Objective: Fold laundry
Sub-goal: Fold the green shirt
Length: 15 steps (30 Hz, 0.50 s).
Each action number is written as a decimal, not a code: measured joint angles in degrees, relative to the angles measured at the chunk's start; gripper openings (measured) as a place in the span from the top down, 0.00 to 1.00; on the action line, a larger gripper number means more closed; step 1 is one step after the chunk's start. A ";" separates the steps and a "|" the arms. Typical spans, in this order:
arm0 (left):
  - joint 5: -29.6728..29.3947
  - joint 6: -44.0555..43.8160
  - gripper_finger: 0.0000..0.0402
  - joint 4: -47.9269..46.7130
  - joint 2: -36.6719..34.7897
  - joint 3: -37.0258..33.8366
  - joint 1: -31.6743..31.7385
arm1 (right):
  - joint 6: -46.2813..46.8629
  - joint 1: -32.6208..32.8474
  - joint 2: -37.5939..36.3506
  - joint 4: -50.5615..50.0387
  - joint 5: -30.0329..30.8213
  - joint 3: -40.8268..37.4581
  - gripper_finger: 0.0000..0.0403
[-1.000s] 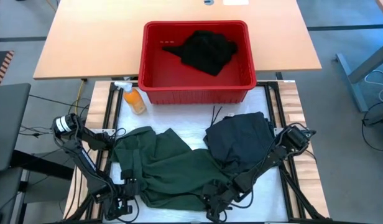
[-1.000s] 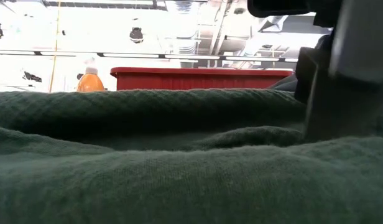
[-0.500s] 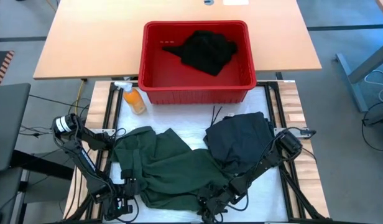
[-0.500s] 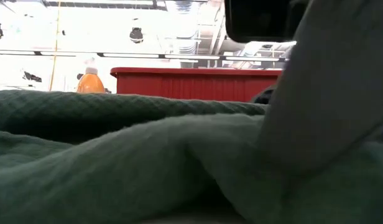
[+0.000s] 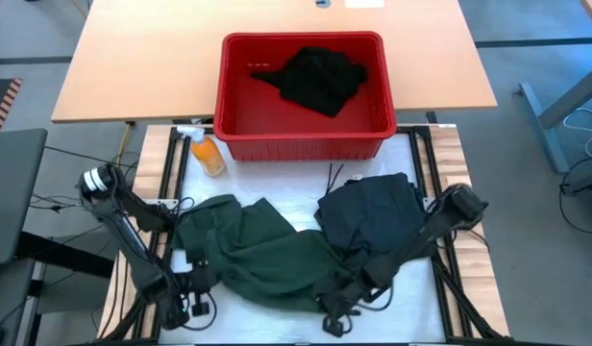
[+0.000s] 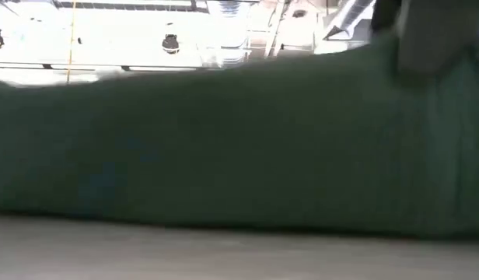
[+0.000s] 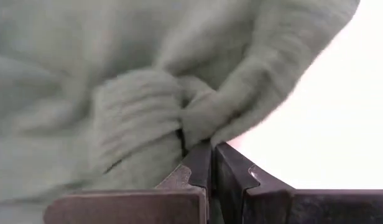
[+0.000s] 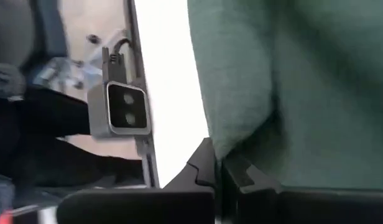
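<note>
White desk (image 5: 298, 207) below a red basket (image 5: 306, 130). Left end effector (image 5: 192, 288) pinching green shirt (image 5: 262, 255) near edge; right end effector (image 5: 342, 306) pinching the other corner. Best lifted evenly, cloth kept taut.

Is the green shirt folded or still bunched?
Bunched, not folded. In the high view the green shirt lies crumpled with uneven edges; left pincer and right pincer both pinch its near hem.
</note>
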 joint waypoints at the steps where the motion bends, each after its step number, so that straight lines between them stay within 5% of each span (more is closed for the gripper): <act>1: -1.92 0.53 1.00 -0.69 -1.96 0.00 0.69 | -0.59 0.02 -2.65 -3.89 0.95 0.00 0.96; 9: -12.13 18.66 0.98 9.48 -11.30 0.00 9.92 | -0.66 1.82 -20.70 -31.23 10.20 0.07 0.96; 15: -1.63 24.08 0.80 17.40 -9.47 0.02 16.24 | 7.36 7.71 -26.01 -43.39 10.24 0.07 0.96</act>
